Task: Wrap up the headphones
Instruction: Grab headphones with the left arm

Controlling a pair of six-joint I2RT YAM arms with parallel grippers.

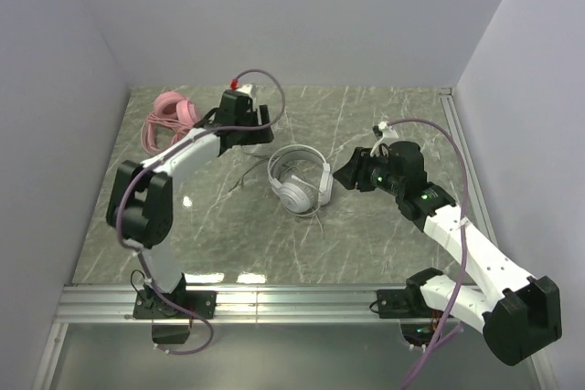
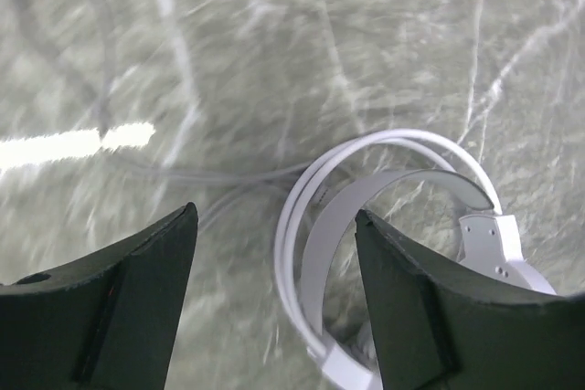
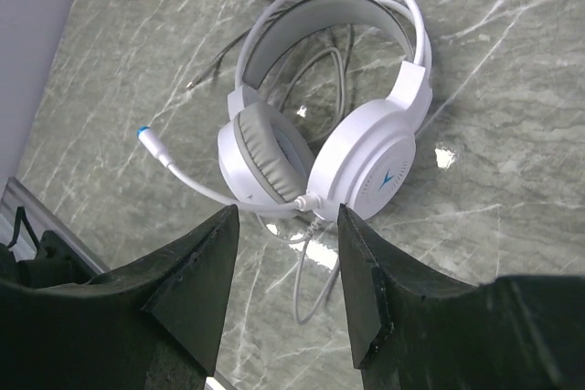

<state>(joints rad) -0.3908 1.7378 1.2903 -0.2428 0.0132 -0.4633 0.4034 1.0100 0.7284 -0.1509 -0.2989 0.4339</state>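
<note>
Here the white headset [image 3: 375, 166] lies just beyond the left gripper [image 2: 274, 216] and right gripper [image 3: 285, 212], both jaws parted, empty.

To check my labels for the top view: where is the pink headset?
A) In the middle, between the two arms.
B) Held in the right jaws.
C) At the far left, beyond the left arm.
C: the pink headset lies at the far left, ungripped; the white headset is the one in the middle.
</note>
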